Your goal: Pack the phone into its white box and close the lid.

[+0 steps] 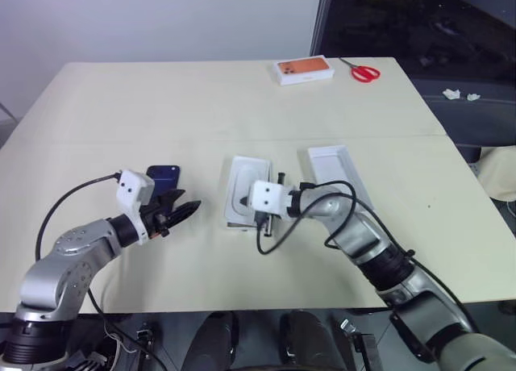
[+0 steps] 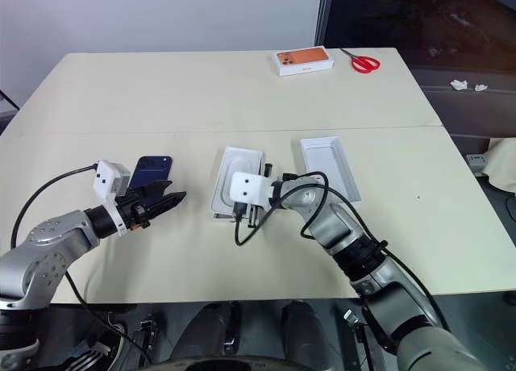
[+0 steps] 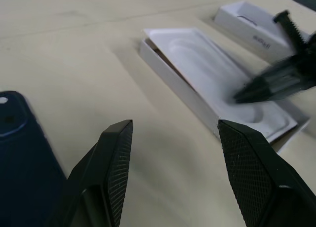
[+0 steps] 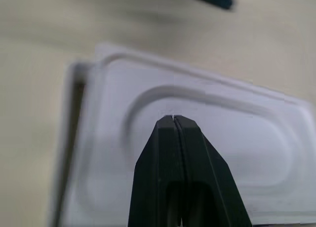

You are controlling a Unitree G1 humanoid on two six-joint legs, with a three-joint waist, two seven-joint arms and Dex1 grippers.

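Phone lies flat just beside left gripper, fingers spread, empty. Right gripper clenched on nothing, tips over white insert in white box. Left arm nearer phone.

glossy phone, matt white insert

The left tool stood with its two black textured fingers spread apart above the pale beige desk, gripping nothing. Beside one finger lay the slim dark blue glossy phone. Ahead rested the shallow white box — a white insert with an oval recess sitting in it. The other arm's black fingers hovered over that insert. Beyond lay another white box-like piece.
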